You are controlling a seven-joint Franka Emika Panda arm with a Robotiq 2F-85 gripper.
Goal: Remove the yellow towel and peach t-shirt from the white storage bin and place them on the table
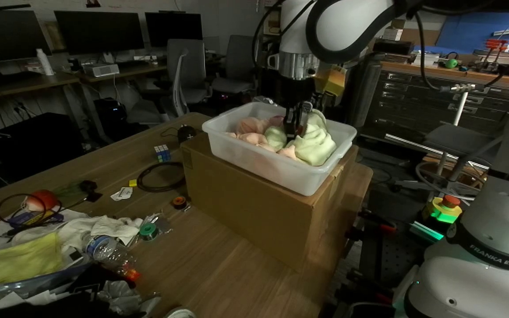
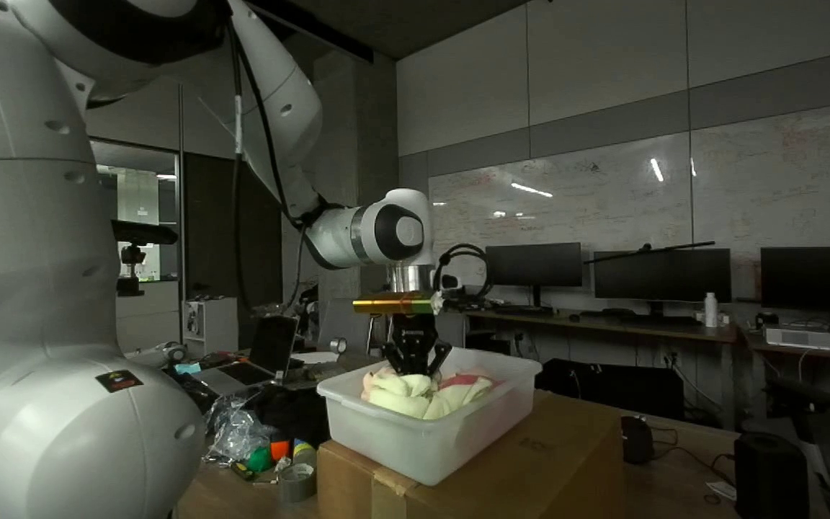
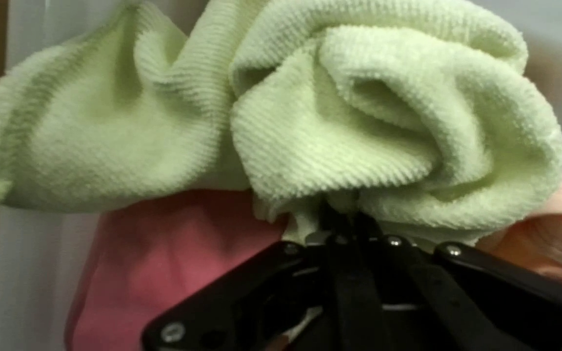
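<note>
While my gripper [image 3: 351, 224] pinches the yellow towel [image 3: 300, 131], I judge this the grasp; next, a lift from the bin [image 1: 259, 170]

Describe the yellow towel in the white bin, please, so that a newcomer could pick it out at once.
Start at the big cardboard box on the wooden table and look at the white storage bin on top. Inside, by the end effector, lies a crumpled, pale, greenish yellow towel. Its ribbed, fuzzy surface sets it apart from the smoother peach t-shirt and pink cloth.
</note>
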